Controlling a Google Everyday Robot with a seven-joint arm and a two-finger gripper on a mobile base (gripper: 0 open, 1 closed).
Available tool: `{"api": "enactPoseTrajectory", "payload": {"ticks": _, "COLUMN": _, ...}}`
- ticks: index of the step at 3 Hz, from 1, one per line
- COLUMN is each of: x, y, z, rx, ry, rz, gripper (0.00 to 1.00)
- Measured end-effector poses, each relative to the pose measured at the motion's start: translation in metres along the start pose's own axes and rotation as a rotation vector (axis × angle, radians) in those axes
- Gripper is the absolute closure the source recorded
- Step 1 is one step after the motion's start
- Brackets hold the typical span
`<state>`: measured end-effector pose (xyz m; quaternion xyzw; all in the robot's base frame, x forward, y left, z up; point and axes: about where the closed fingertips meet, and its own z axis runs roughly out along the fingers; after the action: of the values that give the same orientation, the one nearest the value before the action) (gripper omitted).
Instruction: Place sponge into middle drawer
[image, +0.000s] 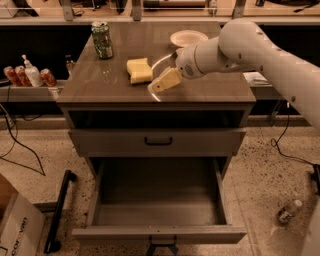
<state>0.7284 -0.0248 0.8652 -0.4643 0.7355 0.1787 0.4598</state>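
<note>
The pale yellow sponge (139, 70) lies on the wooden top of the cabinet, left of centre. My gripper (163, 82) hangs low over the cabinet top just to the right of the sponge, apart from it and holding nothing that I can see. The white arm reaches in from the right. The middle drawer (160, 202) is pulled far out, a wide grey box with bare inner walls and floor.
A green can (102, 40) stands at the back left of the cabinet top and a white bowl (188, 38) at the back right. A shallower shut drawer front with a black handle (158, 142) sits above the open one. A cardboard box (17, 227) is on the floor at left.
</note>
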Motion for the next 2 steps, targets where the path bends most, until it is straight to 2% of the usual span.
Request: {"api": "enactPoseTrajectory", "payload": {"ticks": 2, "x": -0.013, "y": -0.001, "z": 0.048, "rx": -0.059, "ry": -0.048, "rz": 0.022, "gripper": 0.0}}
